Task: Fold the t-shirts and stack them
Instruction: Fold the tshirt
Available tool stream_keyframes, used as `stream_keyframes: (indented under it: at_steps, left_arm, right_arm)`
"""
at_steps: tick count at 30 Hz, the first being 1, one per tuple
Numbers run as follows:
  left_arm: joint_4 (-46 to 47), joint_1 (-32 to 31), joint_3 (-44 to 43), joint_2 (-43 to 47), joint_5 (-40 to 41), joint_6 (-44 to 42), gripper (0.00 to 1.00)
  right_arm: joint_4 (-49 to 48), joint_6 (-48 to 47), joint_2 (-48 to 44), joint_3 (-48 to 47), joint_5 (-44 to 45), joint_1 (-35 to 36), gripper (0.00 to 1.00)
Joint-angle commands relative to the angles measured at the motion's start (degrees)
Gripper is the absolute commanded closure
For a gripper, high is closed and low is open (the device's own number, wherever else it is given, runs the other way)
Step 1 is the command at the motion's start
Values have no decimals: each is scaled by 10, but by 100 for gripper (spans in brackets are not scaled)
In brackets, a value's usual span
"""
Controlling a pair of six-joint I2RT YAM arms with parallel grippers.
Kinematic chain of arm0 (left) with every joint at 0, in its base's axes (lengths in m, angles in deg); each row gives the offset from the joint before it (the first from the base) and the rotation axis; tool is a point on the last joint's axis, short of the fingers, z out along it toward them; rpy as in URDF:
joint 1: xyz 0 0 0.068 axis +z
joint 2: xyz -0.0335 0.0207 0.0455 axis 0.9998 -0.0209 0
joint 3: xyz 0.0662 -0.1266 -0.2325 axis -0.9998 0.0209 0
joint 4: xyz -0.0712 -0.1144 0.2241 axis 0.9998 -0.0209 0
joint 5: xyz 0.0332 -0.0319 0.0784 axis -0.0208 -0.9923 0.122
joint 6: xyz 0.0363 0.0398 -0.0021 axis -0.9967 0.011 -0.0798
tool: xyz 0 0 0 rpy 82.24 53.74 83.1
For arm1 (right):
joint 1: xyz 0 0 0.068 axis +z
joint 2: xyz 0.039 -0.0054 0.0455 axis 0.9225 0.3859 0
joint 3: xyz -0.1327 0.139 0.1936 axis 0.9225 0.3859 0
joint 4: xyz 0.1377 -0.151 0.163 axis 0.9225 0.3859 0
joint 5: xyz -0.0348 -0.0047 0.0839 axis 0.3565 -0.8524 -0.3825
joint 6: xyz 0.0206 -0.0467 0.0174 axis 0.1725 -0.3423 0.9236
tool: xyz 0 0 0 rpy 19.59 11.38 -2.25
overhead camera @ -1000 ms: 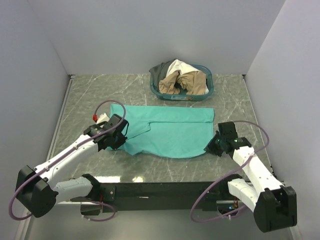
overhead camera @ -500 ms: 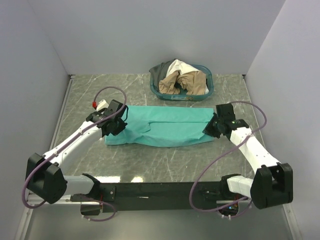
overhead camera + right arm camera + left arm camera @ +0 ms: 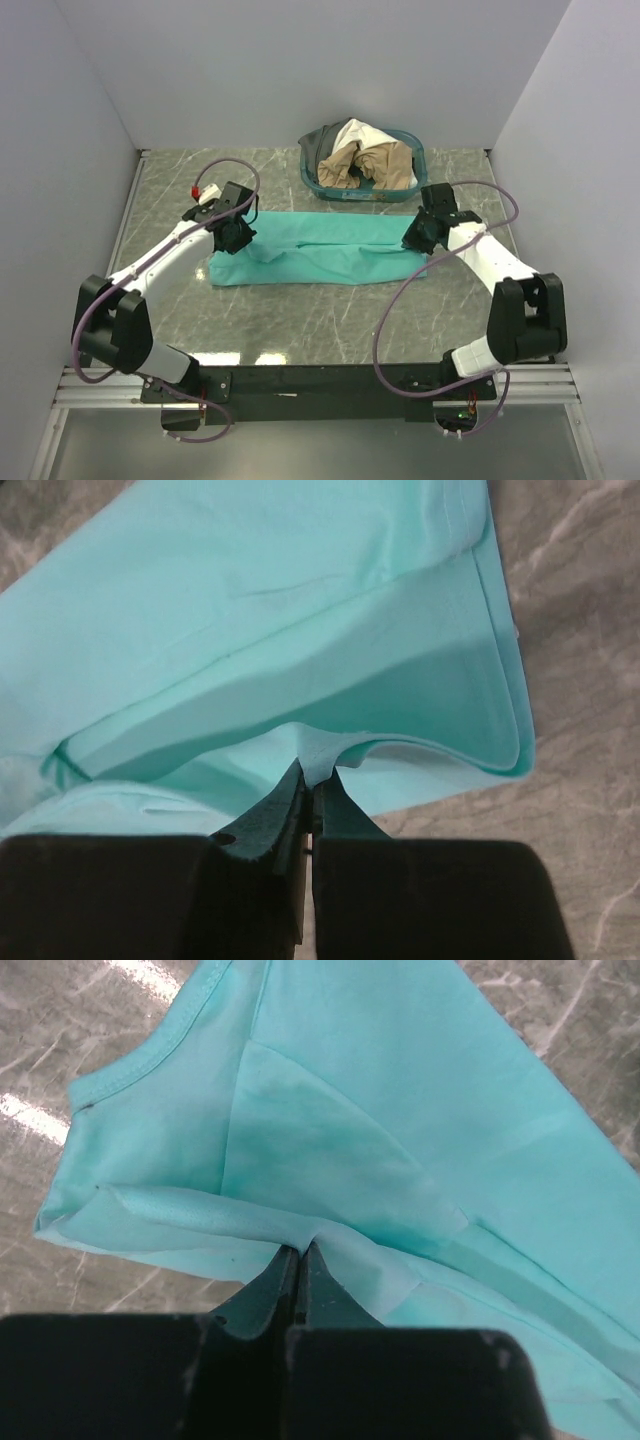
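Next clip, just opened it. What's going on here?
Two arms are folding a teal-green t-shirt on the table. The left end effector and right end effector are each shut on its edge, one at either end, with the cloth doubled into a long narrow band. The other shirts, cream, tan and dark grey, sit bunched in the teal basket behind, not yet folded.

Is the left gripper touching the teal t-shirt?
Touching: in the left wrist view, the left gripper pinches a fold of the teal t-shirt.
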Motion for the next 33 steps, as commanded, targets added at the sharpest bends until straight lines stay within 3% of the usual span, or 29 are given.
stream_keyframes:
  at_steps: [1,4,6,8,9,10,12,13,14,17,20,24,26,30,33]
  left_arm:
    - [32,11,-22,-17,-7,-27,99]
    - [50,21,-26,-39,-11,-40,99]
    - [65,25,-34,-53,-10,-48,98]
    - [71,34,-47,-74,0,-50,87]
    - [69,41,-54,-84,5,-50,81]
    - [68,44,-60,-99,13,-52,68]
    - [53,51,-88,-111,14,-56,52]
    - [51,54,-95,-113,16,-57,38]
    - [53,54,-100,-111,17,-60,33]
    - [74,53,-79,-88,-18,-68,15]
    - [99,52,-32,-61,-66,-69,3]
    - [101,19,17,-32,-93,-58,0]
    - [104,-2,40,-13,-96,-52,1]
    - [131,-51,67,6,-99,-31,1]
    - [143,-52,71,-20,-105,-28,1]
  right_arm:
    - [-16,-11,31,-45,36,2,100]
    - [-13,-10,67,-69,69,3,99]
    - [-13,-10,96,-85,83,2,92]
    - [-11,-13,117,-106,89,2,87]
    - [-5,-15,141,-118,93,3,78]
    - [5,-17,153,-131,95,3,71]
    - [49,-15,185,-178,113,2,63]
    - [61,-13,191,-190,138,4,62]
    - [75,-7,192,-199,155,7,59]
    - [73,-1,175,-185,184,14,36]
    - [59,-5,124,-154,182,23,30]
    - [25,-21,56,-98,157,50,28]
    - [-16,-29,28,-50,113,70,16]
    - [-98,-26,-6,23,55,94,15]
    - [-116,-18,10,38,42,104,14]
